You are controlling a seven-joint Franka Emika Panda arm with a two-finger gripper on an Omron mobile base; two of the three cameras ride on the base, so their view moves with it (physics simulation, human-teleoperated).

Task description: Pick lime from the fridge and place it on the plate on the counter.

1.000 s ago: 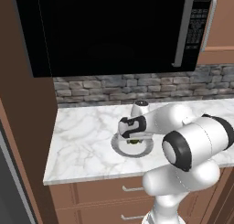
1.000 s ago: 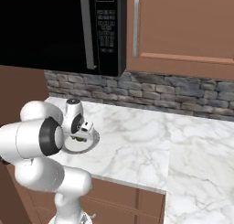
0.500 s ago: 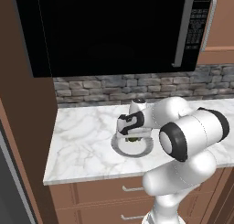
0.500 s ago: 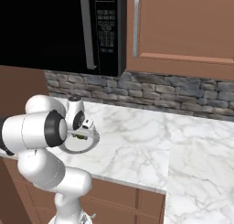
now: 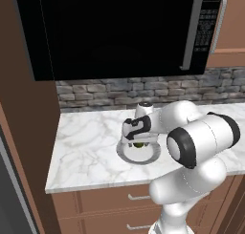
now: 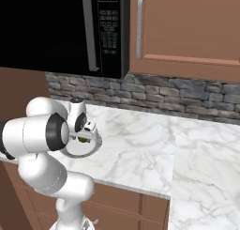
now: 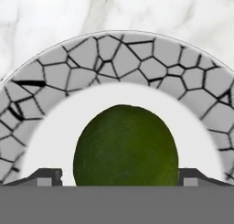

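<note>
Fingers (image 7: 124, 175) have just opened wide and hold nothing, so lime (image 7: 125, 145) now rests on plate (image 7: 114, 58) on worktop (image 5: 86, 147), and placing looks done.

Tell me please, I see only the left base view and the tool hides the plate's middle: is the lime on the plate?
Observer: Yes. In the hand view the lime lies on the pale centre of the plate.
Operator: Does the tool grip it?
Observer: No. The tool is open; only one fingertip stands apart from the lime.
Operator: Is it near the rim?
Observer: No, pale centre shows around it.
</note>
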